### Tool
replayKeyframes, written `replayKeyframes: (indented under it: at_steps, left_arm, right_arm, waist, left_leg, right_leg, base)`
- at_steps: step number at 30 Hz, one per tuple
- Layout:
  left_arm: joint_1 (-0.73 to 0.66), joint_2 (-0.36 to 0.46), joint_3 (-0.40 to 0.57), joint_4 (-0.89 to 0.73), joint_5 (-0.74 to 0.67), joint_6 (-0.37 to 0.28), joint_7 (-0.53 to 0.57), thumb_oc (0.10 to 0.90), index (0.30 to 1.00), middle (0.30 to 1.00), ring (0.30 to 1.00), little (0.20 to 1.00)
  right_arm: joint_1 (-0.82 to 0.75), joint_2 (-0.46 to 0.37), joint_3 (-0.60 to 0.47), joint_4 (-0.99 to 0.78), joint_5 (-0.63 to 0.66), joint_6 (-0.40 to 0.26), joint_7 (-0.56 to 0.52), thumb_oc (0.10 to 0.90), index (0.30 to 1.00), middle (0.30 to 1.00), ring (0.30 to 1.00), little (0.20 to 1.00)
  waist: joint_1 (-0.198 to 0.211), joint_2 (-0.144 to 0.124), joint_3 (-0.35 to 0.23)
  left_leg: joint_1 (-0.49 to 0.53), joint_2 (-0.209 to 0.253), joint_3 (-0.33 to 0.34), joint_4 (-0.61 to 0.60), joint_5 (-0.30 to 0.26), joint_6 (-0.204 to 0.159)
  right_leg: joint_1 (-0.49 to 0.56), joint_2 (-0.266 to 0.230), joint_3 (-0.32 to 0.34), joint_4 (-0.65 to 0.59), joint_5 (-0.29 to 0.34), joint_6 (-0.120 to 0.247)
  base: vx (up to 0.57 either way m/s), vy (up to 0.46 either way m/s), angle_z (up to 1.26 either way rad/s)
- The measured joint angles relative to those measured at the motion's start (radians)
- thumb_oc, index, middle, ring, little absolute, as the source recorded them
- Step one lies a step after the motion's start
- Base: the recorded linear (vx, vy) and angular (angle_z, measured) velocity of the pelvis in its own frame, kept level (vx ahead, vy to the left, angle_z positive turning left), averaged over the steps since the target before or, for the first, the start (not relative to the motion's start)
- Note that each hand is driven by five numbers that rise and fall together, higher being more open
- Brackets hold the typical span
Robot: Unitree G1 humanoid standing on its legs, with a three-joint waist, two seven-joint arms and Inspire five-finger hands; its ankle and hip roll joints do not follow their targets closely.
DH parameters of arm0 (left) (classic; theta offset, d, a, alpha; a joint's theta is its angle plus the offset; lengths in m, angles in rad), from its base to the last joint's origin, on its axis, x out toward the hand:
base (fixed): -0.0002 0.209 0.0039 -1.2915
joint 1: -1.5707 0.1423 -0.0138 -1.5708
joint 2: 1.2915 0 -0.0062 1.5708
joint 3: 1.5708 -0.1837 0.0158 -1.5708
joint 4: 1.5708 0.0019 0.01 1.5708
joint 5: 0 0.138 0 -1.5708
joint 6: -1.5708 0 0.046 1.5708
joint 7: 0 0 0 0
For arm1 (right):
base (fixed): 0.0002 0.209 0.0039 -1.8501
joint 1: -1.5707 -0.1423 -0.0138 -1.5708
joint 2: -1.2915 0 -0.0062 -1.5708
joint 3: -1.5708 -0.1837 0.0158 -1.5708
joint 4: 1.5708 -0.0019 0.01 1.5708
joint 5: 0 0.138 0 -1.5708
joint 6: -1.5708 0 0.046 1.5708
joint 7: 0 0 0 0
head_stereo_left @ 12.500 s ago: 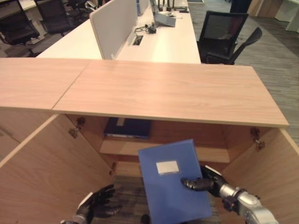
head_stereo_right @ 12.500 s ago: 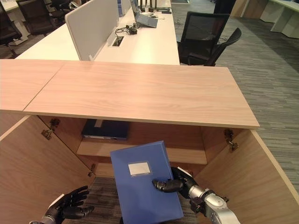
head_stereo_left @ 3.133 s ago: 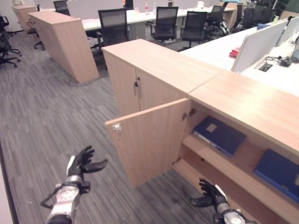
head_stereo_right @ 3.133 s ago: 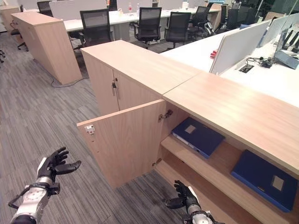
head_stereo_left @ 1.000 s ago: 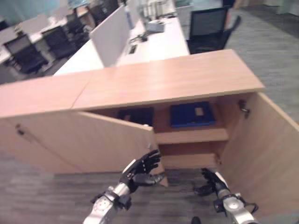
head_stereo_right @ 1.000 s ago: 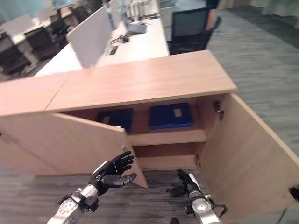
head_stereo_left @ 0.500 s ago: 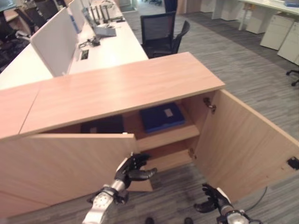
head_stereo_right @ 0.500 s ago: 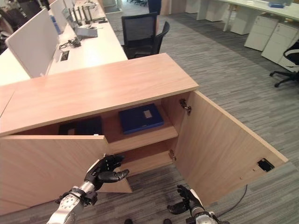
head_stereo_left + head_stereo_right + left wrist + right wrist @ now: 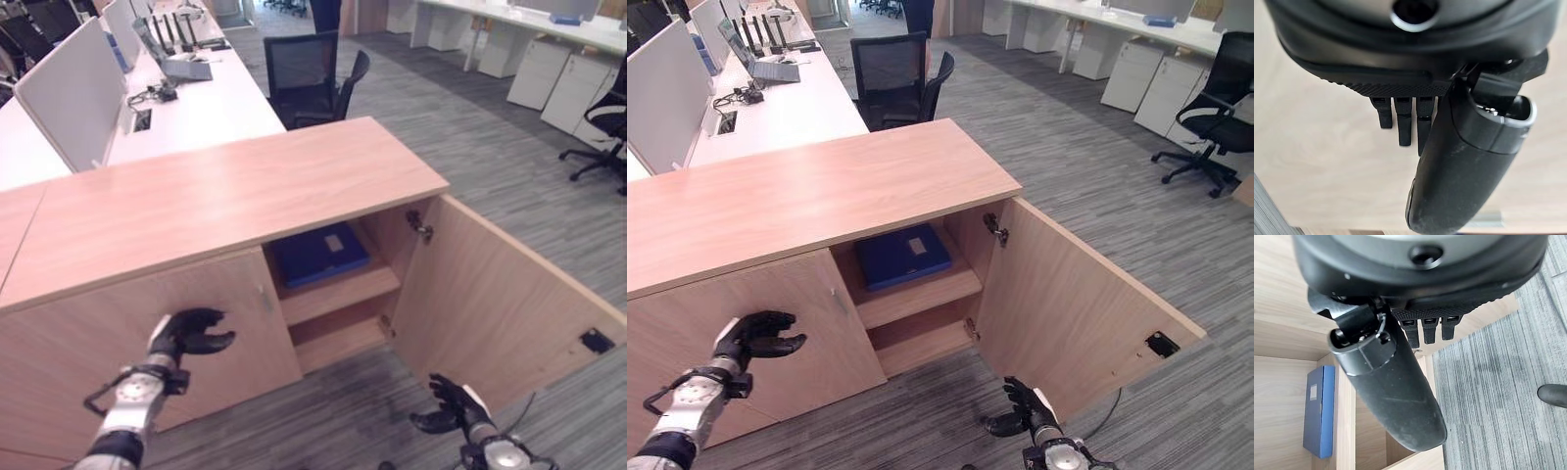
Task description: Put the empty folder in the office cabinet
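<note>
Left door now shut under relaxed left hand; right hand loose, empty

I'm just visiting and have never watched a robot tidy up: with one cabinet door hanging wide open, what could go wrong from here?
The right door stands wide open beside the low right hand; a careless swing might knock it. The left hand is against the left door, which looks nearly closed; fingers could get caught at its edge. The blue folder lies near the shelf's front and could be jolted.
</note>
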Motion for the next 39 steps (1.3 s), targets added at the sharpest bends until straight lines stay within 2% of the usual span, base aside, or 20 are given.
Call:
replayKeyframes:
  at_steps: [3,10,11,12,13,15,18,19,20,21,22,23,24,25,26,30,34,36,38,39]
  left_arm:
    - [-0.002,0.038,0.000,0.014,0.033,0.000,0.002,0.800,0.900,0.900,0.900,0.900]
    - [-0.023,0.001,0.001,0.003,0.023,0.002,0.050,0.800,0.900,0.900,0.900,0.900]
    - [-0.010,-0.023,0.016,-0.027,0.007,0.004,0.076,0.800,0.900,0.900,0.900,0.900]
    - [0.048,-0.088,0.047,-0.136,-0.036,0.003,0.116,0.800,0.900,0.900,0.900,0.900]
    - [0.085,-0.132,0.051,-0.199,-0.054,-0.002,0.127,0.800,0.900,0.900,0.900,0.900]
    - [0.161,-0.233,0.027,-0.304,-0.063,-0.018,0.120,0.800,0.900,0.900,0.900,0.900]
    - [0.225,-0.290,-0.041,-0.361,-0.089,-0.032,0.081,0.800,0.900,0.900,0.900,0.900]
    - [0.245,-0.307,-0.052,-0.369,-0.089,-0.033,0.072,0.800,0.900,0.900,0.900,0.900]
    - [0.254,-0.321,-0.069,-0.369,-0.089,-0.028,0.063,0.800,0.900,0.900,0.900,0.900]
    - [0.270,-0.354,-0.098,-0.368,-0.090,-0.025,0.041,0.800,0.900,0.900,0.900,0.900]
    - [0.292,-0.410,-0.120,-0.366,-0.092,-0.022,0.030,0.800,0.900,0.900,0.900,0.900]
    - [0.297,-0.420,-0.137,-0.366,-0.091,-0.020,0.027,0.800,0.900,0.900,0.900,0.900]
    - [0.313,-0.421,-0.151,-0.368,-0.089,-0.018,0.003,0.800,0.900,0.900,0.900,0.900]
    - [0.322,-0.422,-0.154,-0.369,-0.088,-0.014,-0.014,0.800,0.900,0.900,0.900,0.900]
    - [0.329,-0.423,-0.154,-0.353,-0.088,-0.006,-0.035,0.800,0.900,0.900,0.900,0.900]
    - [0.329,-0.418,-0.137,-0.335,-0.088,0.007,-0.037,0.800,0.900,0.900,0.900,0.900]
    - [0.315,-0.416,-0.132,-0.293,-0.089,0.014,-0.042,0.800,0.900,0.900,0.900,0.900]
    - [0.307,-0.413,-0.129,-0.277,-0.089,0.016,-0.040,0.800,0.900,0.900,0.900,0.900]
    - [0.314,-0.414,-0.128,-0.257,-0.089,0.016,-0.039,0.800,0.900,0.900,0.900,0.900]
    - [0.318,-0.414,-0.130,-0.245,-0.089,0.017,-0.040,0.800,0.900,0.900,0.900,0.900]
  right_arm:
    - [0.002,0.004,0.001,0.005,0.003,-0.001,0.000,0.800,0.900,0.900,0.900,0.900]
    - [-0.002,0.045,0.018,0.009,0.008,-0.009,-0.005,0.800,0.900,0.900,0.900,0.900]
    - [-0.006,0.052,0.017,0.013,0.008,-0.009,-0.011,0.800,0.900,0.900,0.900,0.900]
    - [-0.016,0.067,0.011,0.018,0.008,-0.009,-0.018,0.800,0.900,0.900,0.900,0.900]
    - [-0.020,0.073,0.008,0.019,0.008,-0.009,-0.023,0.800,0.900,0.900,0.900,0.900]
    - [-0.021,0.090,0.011,0.017,0.007,-0.008,-0.023,0.800,0.900,0.900,0.900,0.900]
    - [-0.025,0.121,0.009,0.016,0.005,-0.009,-0.027,0.800,0.900,0.900,0.900,0.900]
    - [-0.032,0.125,0.009,0.019,0.005,-0.009,-0.028,0.800,0.900,0.900,0.900,0.900]
    - [-0.032,0.121,0.007,0.021,0.005,-0.009,-0.032,0.800,0.900,0.900,0.900,0.900]
    - [-0.039,0.109,-0.004,0.042,0.003,-0.006,-0.043,0.800,0.900,0.900,0.900,0.900]
    - [-0.045,0.089,-0.032,0.080,0.003,0.003,-0.055,0.800,0.900,0.900,0.900,0.900]
    - [-0.040,0.072,-0.036,0.083,0.003,0.007,-0.059,0.800,0.900,0.900,0.900,0.900]
    - [-0.036,0.053,-0.036,0.084,0.002,0.012,-0.059,0.800,0.900,0.900,0.900,0.900]
    - [-0.028,0.040,-0.041,0.083,0.001,0.015,-0.057,0.800,0.900,0.900,0.900,0.900]
    - [-0.017,0.018,-0.040,0.085,-0.002,0.022,-0.057,0.800,0.900,0.900,0.900,0.900]
    - [0.000,-0.007,-0.039,0.086,-0.002,0.023,-0.049,0.800,0.900,0.900,0.900,0.900]
    - [-0.001,-0.008,-0.037,0.098,-0.002,0.020,-0.039,0.800,0.900,0.900,0.900,0.900]
    - [-0.001,-0.004,-0.040,0.101,-0.001,0.020,-0.039,0.800,0.900,0.900,0.900,0.900]
    - [-0.002,-0.005,-0.046,0.105,0.005,0.020,-0.041,0.800,0.900,0.900,0.900,0.900]
    - [-0.007,-0.007,-0.053,0.105,0.009,0.020,-0.047,0.800,0.900,0.900,0.900,0.900]
  waist:
    - [-0.007,-0.026,-0.016]
    - [-0.005,-0.055,-0.020]
    - [0.002,-0.053,-0.016]
    - [0.036,-0.038,0.005]
    - [0.059,-0.026,0.012]
    - [0.075,-0.014,0.020]
    - [0.073,-0.043,0.019]
    - [0.072,-0.047,0.017]
    - [0.069,-0.027,0.018]
    - [0.067,0.015,0.026]
    - [0.062,0.053,0.033]
    - [0.060,0.077,0.032]
    - [0.041,0.091,0.033]
    - [0.042,0.092,0.036]
    - [0.037,0.106,0.033]
    - [0.022,0.102,0.035]
    - [0.019,0.104,0.035]
    - [0.016,0.096,0.040]
    - [0.018,0.082,0.047]
    - [0.022,0.077,0.050]
  left_leg:
    - [-0.009,-0.003,0.006,0.000,0.000,0.009]
    - [-0.045,-0.009,0.025,0.000,0.018,0.023]
    - [-0.044,-0.006,0.032,0.000,0.019,0.023]
    - [-0.042,0.010,0.067,0.000,0.031,0.038]
    - [-0.042,0.022,0.082,0.001,0.025,0.040]
    - [-0.044,0.041,0.088,0.000,0.020,0.028]
    - [-0.055,0.032,0.092,0.000,0.029,0.002]
    - [-0.055,0.040,0.103,0.001,0.033,-0.014]
    - [-0.059,0.054,0.102,0.000,0.036,-0.021]
    - [-0.061,0.087,0.104,0.001,0.041,-0.040]
    - [-0.058,0.114,0.117,0.002,0.036,-0.061]
    - [-0.057,0.123,0.120,0.004,0.039,-0.064]
    - [-0.055,0.131,0.126,0.005,0.042,-0.072]
    - [-0.049,0.136,0.135,0.005,0.045,-0.075]
    - [-0.033,0.145,0.140,0.006,0.045,-0.077]
    - [-0.025,0.169,0.140,0.006,0.048,-0.083]
    - [-0.037,0.202,0.136,0.057,0.053,-0.093]
    - [-0.072,0.214,0.107,0.118,0.069,-0.117]
    - [-0.071,0.220,0.087,0.137,0.121,-0.165]
    - [-0.075,0.222,0.077,0.148,0.145,-0.162]
  right_leg:
    - [-0.015,-0.005,0.007,0.003,0.006,0.003]
    - [-0.091,-0.011,0.005,0.087,0.011,0.023]
    - [-0.108,-0.009,-0.017,0.109,0.013,0.029]
    - [-0.133,-0.044,-0.159,0.112,-0.032,0.053]
    - [-0.133,-0.074,-0.258,0.130,-0.032,0.047]
    - [-0.118,-0.148,-0.347,0.160,-0.040,0.059]
    - [-0.077,-0.198,-0.278,0.145,-0.051,0.076]
    - [-0.071,-0.185,-0.275,0.117,-0.009,0.086]
    - [-0.063,-0.164,-0.276,0.097,-0.003,0.080]
    - [-0.068,-0.136,-0.273,0.089,0.005,0.074]
    - [-0.098,-0.115,-0.261,0.130,-0.023,0.059]
    - [-0.100,-0.108,-0.259,0.130,-0.021,0.059]
    - [-0.101,-0.098,-0.261,0.123,-0.024,0.060]
    - [-0.091,-0.090,-0.253,0.105,-0.015,0.056]
    - [-0.067,-0.076,-0.244,0.076,-0.003,0.054]
    - [-0.031,-0.043,-0.233,0.008,0.028,0.038]
    - [-0.027,-0.007,-0.232,0.009,0.008,0.015]
    - [-0.031,-0.006,-0.232,0.017,0.001,-0.001]
    - [-0.010,0.003,-0.231,0.002,0.001,-0.021]
    - [-0.007,0.007,-0.225,0.002,0.001,-0.036]
  base:
    - [-0.02,0.061,-0.11]
    - [-0.08,0.013,-0.04]
    - [-0.04,-0.067,-0.39]
    - [-0.02,-0.095,-0.60]
    - [0.00,-0.100,-0.61]
    - [0.03,-0.123,-0.29]
    - [0.04,-0.222,-0.09]
    - [0.01,-0.109,-0.22]
    - [0.04,-0.308,-0.29]
    - [0.12,-0.439,-0.35]
    - [0.12,-0.439,-0.39]
    - [0.11,-0.351,-0.29]
    - [0.04,-0.200,-0.20]
    - [0.07,-0.322,-0.31]
    - [0.06,-0.298,-0.31]
    - [0.05,-0.258,-0.13]
    - [0.01,-0.225,-0.05]
    - [0.07,-0.158,0.05]
    - [0.07,-0.101,-0.04]
    - [0.10,-0.117,-0.09]
